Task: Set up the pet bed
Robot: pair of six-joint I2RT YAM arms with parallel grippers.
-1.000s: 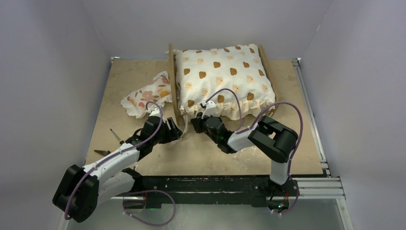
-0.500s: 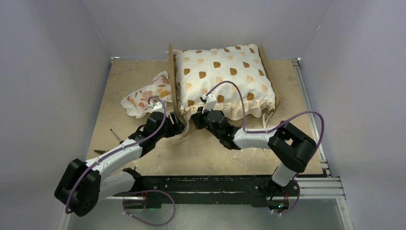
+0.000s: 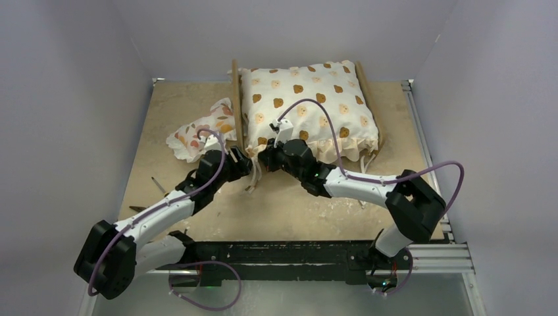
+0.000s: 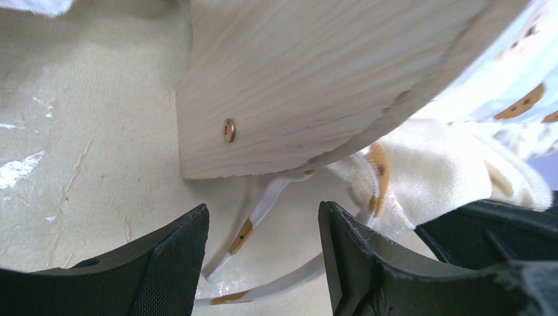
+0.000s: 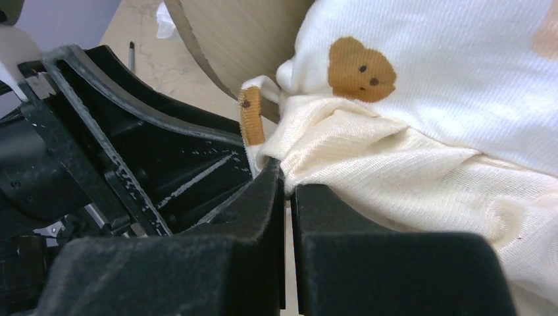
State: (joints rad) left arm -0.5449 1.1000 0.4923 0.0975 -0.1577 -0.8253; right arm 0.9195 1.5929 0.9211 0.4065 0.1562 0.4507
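Observation:
The pet bed (image 3: 236, 115) stands at the back of the table, only its light-wood side rails showing. A cream bear-print cushion (image 3: 309, 105) covers it. My left gripper (image 3: 247, 168) is open at the bed's near left corner. In the left wrist view the wooden end panel (image 4: 316, 79) fills the top, and a white tie ribbon (image 4: 260, 210) lies on the table between the open fingers of my left gripper (image 4: 263, 257). My right gripper (image 3: 266, 157) is shut, pinching the cushion's ruffle (image 5: 395, 178) at the tips of the right gripper (image 5: 287, 181). The striped base is hidden.
A small floral pillow (image 3: 201, 135) lies left of the bed. Two thin dark tools (image 3: 158, 185) lie near the table's left edge. Grey walls close in on three sides, and a metal rail (image 3: 428, 164) runs along the right edge. The two grippers are almost touching.
My right arm has risen, and its jaws, already nearly shut, have closed fully on the ruffle corner. The left gripper has crept closer to the bed's corner, still open.

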